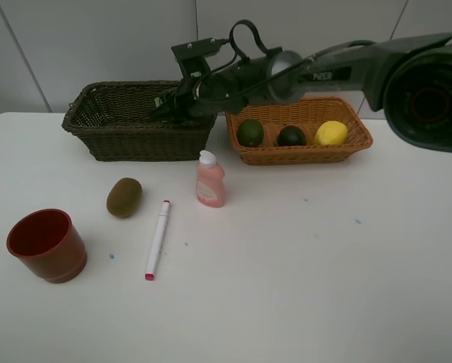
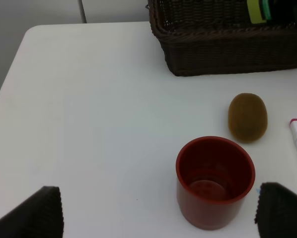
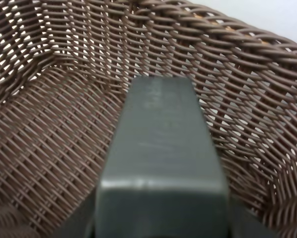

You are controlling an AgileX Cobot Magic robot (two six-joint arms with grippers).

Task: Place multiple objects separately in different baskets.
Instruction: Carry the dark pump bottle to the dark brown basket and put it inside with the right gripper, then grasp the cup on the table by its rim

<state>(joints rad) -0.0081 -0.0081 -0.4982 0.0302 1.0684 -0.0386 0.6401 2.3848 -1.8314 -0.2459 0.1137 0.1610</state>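
My right gripper (image 1: 171, 106) reaches across over the dark olive-brown basket (image 1: 135, 144), shut on the dark grey-green bottle (image 3: 161, 148), which hangs above the basket's woven floor (image 3: 49, 124). The light tan basket (image 1: 360, 140) holds two dark green fruits (image 1: 250, 133) (image 1: 291, 136) and the lemon (image 1: 331, 133). On the table lie the kiwi (image 1: 124, 197), the pink-tipped marker (image 1: 157, 239), the upright pink bottle (image 1: 210, 180) and the red cup (image 1: 47, 245). My left gripper (image 2: 158, 213) stands open just short of the cup (image 2: 215, 181); it is out of the high view.
The white table (image 1: 301, 272) ends well beyond the cup's left side (image 2: 9, 99). The right arm (image 1: 324, 72) spans above the tan basket. A white wall rises right behind both baskets.
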